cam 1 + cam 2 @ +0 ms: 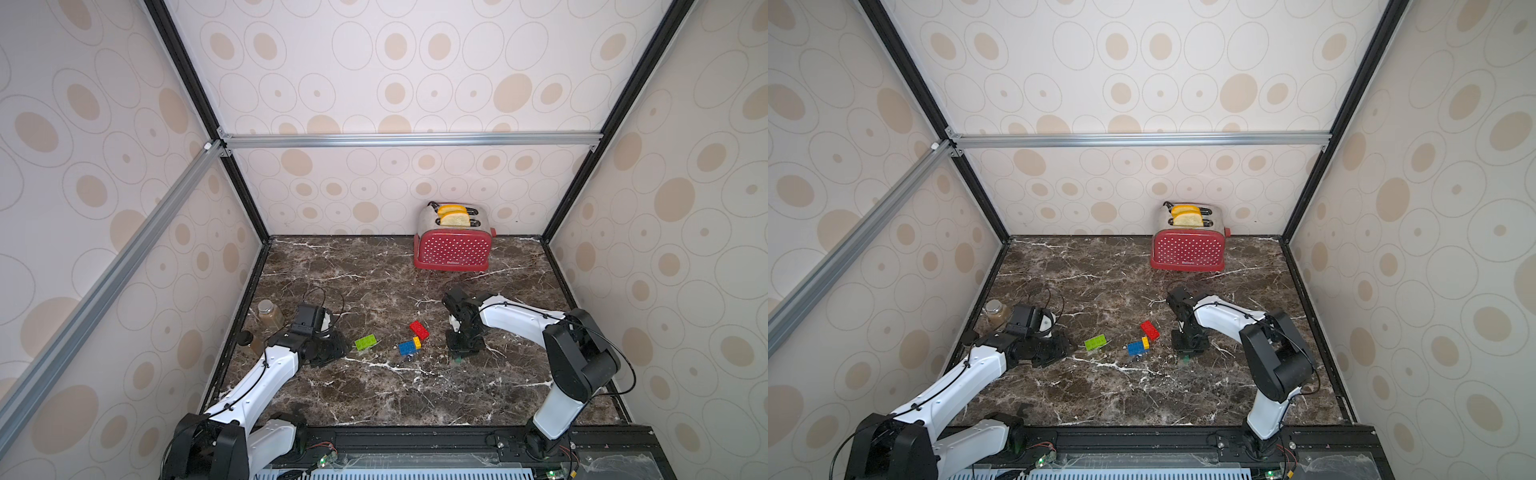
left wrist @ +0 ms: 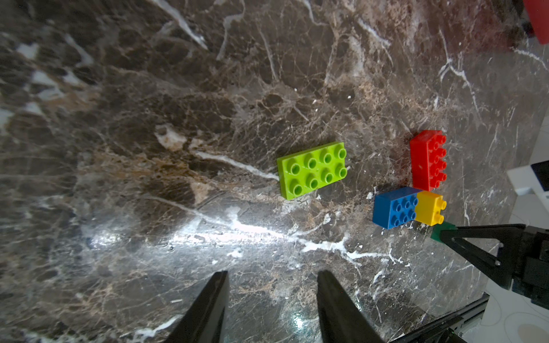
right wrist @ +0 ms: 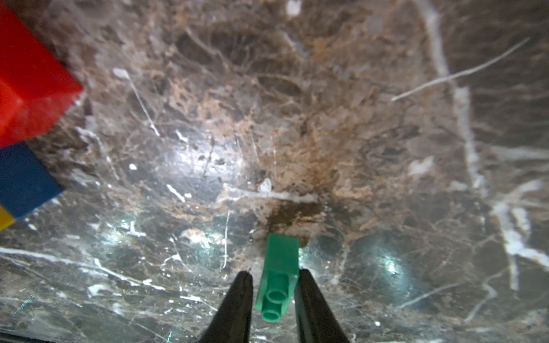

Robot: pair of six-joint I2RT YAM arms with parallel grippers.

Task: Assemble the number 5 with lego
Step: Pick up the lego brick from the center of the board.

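Note:
A lime-green lego brick (image 1: 366, 342) (image 2: 312, 170) lies flat, studs up, just ahead of my left gripper (image 2: 271, 273), which is open and empty. To its right a red brick (image 1: 419, 329) (image 2: 427, 160) lies flat, studs up. It touches a blue brick (image 1: 406, 347) (image 2: 393, 208) with a short yellow one (image 1: 417, 342) (image 2: 429, 208) stuck on one end of its studded face. Low over the table, my right gripper (image 3: 274, 271) (image 1: 461, 353) straddles a small dark-green brick (image 3: 280, 258) (image 2: 442, 230). One finger touches it and a thin gap shows at the other.
A red dotted toaster (image 1: 453, 249) with two bread slices stands at the back wall. Two jars (image 1: 270, 313) (image 1: 249, 340) sit by the left wall behind my left arm. Patterned walls close in three sides of the marble table (image 1: 374, 395).

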